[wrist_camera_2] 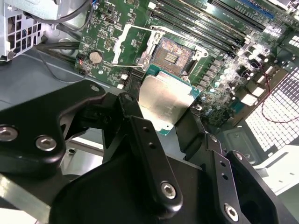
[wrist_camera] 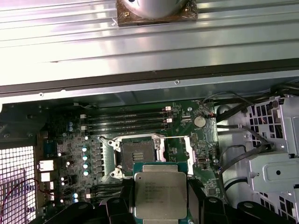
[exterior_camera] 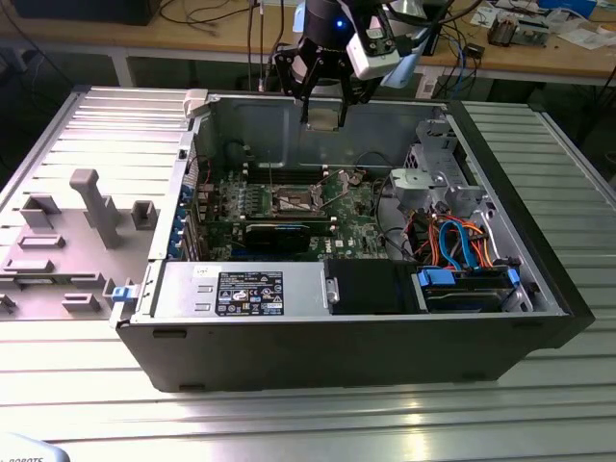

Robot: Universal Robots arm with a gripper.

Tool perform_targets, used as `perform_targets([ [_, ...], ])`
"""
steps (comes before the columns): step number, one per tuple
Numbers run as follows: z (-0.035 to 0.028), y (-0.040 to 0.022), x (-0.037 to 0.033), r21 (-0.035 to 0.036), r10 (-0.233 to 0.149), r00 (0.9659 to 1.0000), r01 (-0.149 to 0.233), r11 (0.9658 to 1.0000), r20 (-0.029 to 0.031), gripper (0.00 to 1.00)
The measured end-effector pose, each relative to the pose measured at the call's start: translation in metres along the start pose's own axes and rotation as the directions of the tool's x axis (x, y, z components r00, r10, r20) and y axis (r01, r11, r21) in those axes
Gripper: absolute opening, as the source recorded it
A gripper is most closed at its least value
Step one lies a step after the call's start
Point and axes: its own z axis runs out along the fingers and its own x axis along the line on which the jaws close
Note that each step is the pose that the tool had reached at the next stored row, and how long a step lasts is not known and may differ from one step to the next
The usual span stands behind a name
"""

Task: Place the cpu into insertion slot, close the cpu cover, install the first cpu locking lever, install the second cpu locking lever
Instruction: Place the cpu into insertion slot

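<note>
The open computer case (exterior_camera: 337, 346) is lying on the ribbed metal tabletop (exterior_camera: 289, 423). It is housing a green motherboard (exterior_camera: 356, 207), a labelled power supply (exterior_camera: 241, 289) and blue and orange cables (exterior_camera: 457, 241). The insertion slot (wrist_camera: 138, 156) is sitting bare beside the long memory slots (wrist_camera: 126, 122), and the cpu cover (wrist_camera: 189, 156) is standing raised at its edge. The gripper (wrist_camera: 160, 203) is hanging above the case, jaws clamping the cpu (wrist_camera: 160, 191) by two opposite sides. The cpu is showing a square silvery lid with a green border, clear of the slot.
</note>
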Motion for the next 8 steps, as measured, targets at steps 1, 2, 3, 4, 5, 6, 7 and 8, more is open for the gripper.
perform_targets([
  [1,0.0,0.0,0.0,-0.0001,0.001,1.0,-0.001,1.0,0.0001,0.55],
  [2,0.0,0.0,0.0,0.0,0.003,1.0,-0.003,1.0,0.0002,0.55],
  [3,0.0,0.0,0.0,-0.0001,0.004,1.0,-0.004,1.0,0.0004,0.55],
  [4,0.0,0.0,0.0,-0.0001,0.005,1.0,-0.005,1.0,0.0005,0.55],
  [5,0.0,0.0,0.0,-0.0001,0.007,1.0,-0.007,1.0,0.0006,0.55],
  [6,0.0,0.0,0.0,-0.0002,0.008,1.0,-0.008,1.0,0.0008,0.55],
  [7,0.0,0.0,0.0,-0.0002,0.01,1.0,-0.01,1.0,0.0009,0.55],
  [8,0.0,0.0,0.0,-0.0003,0.012,0.9999,-0.012,0.9999,0.0011,0.55],
])
